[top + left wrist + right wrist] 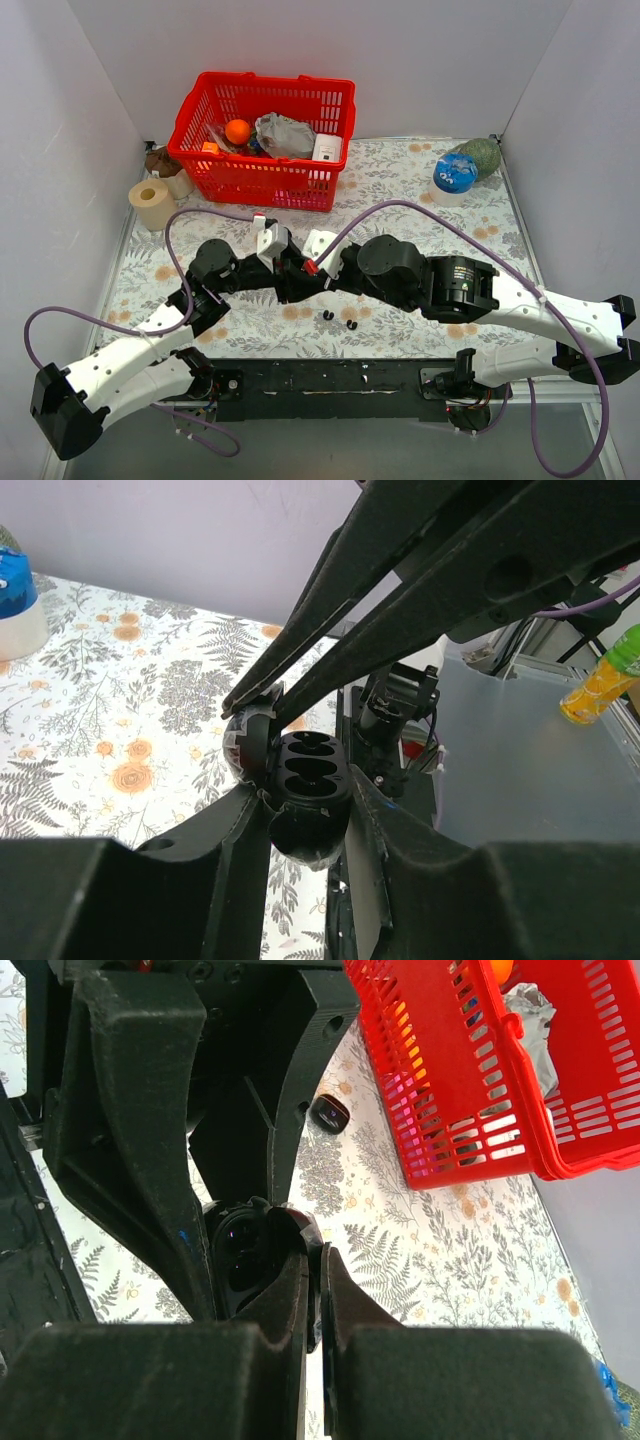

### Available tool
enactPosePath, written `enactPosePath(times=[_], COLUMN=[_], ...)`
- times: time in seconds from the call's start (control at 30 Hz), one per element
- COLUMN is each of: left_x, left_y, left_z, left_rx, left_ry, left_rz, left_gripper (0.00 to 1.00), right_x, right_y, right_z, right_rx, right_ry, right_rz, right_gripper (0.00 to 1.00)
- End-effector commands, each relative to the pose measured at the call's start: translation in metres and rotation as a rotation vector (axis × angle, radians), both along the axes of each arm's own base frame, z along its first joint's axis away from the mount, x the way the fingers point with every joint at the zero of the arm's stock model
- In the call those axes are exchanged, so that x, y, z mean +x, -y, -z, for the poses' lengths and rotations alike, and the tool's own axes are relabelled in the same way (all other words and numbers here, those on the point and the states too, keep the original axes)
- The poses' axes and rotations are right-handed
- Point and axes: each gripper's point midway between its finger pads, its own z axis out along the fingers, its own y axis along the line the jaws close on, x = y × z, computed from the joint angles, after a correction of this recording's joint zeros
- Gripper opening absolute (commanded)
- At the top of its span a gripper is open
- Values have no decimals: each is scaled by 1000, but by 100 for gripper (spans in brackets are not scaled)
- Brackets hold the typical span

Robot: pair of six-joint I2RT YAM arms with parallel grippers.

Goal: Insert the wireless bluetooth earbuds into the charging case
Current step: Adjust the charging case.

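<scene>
The left arm (125, 365) and right arm (560, 315) have white shells on their lower links and black, rounded joint housings further out. A purple cable (95, 322) loops beside each. A white block (271, 240) caps each wrist. The left gripper (307, 780) has matte black, flat-sided fingers (230, 870).

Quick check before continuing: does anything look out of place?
The earbuds lie loose on the table, outside the open charging case, whose slots are empty. Only the left claw is shut on that case.
</scene>
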Motion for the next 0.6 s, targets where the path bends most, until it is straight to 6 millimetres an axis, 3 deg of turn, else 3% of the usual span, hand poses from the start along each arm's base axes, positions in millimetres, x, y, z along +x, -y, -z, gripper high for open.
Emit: enactPosePath(times=[0.0,0.1,0.13,0.2,0.3,0.43,0.47,0.53,0.57], left_x=[0,-1,0,1,2,2,3,2,2], left_y=[-6,-9,-9,-10,-14,-21,-23,-26,-28], left_z=[-1,0,0,0,2,6,6,7,7], left_rx=[-33,-49,-52,-57,-71,-98,-107,-116,-126], left_ry=[25,20,15,7,0,-19,-20,-28,-34], left_rz=[-33,-40,-49,-61,-87,-129,-143,-153,-167], left_gripper=[0,0,0,0,0,0,0,0,0], right_x=[-5,-5,-4,-2,0,3,3,-2,-4], right_y=[-8,-5,-4,1,9,24,25,24,20], right_z=[-31,-42,-46,-56,-73,-87,-80,-74,-66], right_rx=[131,194,210,268,356,467,464,459,437], right_ry=[-11,-30,-33,-49,-71,-88,-99,-125,-140], right_rz=[-9,18,28,62,87,119,127,103,90], right_gripper=[1,1,25,50,63,68,68,58,47])
